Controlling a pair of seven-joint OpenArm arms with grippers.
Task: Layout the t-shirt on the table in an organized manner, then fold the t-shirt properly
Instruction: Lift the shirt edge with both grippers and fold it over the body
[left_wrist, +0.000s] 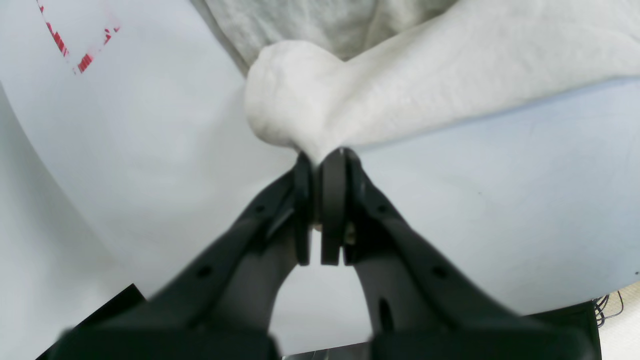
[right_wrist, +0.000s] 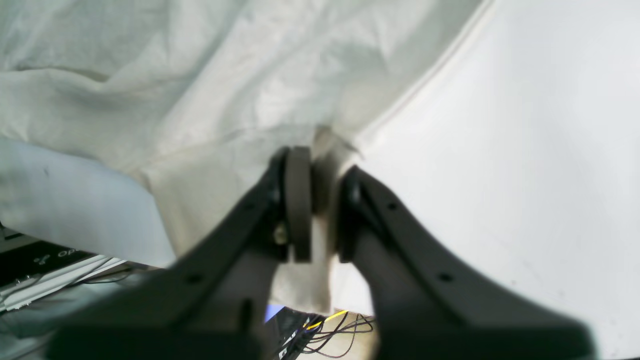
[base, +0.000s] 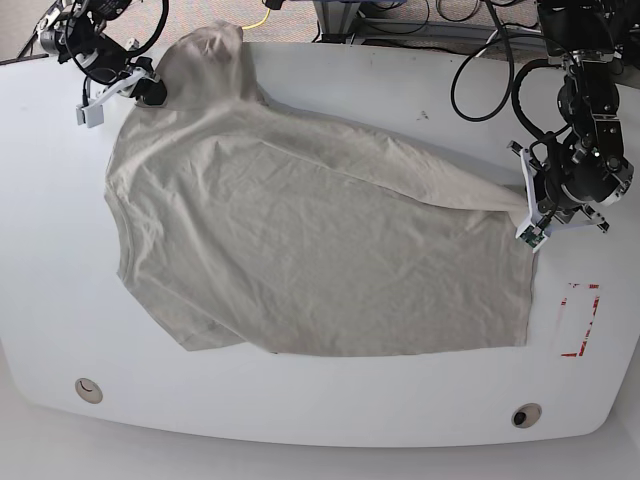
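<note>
T-shirt (base: 310, 250) spread on the table (base: 330, 420), left gripper (left_wrist: 320, 155) closed on its right edge, right gripper (right_wrist: 320, 160) closed on far-left cloth, fingertips partly hidden by fabric

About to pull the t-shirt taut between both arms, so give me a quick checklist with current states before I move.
1. Left gripper closed on cloth: ok, jaws shut, pinching a bunched bit of the t-shirt.
2. Right gripper closed on cloth: ok, fabric sits between its pads at a hemmed edge.
3. Grips at opposite ends: ok, in the base view one is at the far corner, the other at the side by the red-outlined mark.
4. Shirt lying flat: not ok, wrinkled, with a raised fold running towards the left gripper.
5. Shirt fully on the table: not ok, the right wrist view shows cloth hanging past the edge.
6. Which garment parts are held: cannot tell.
</note>
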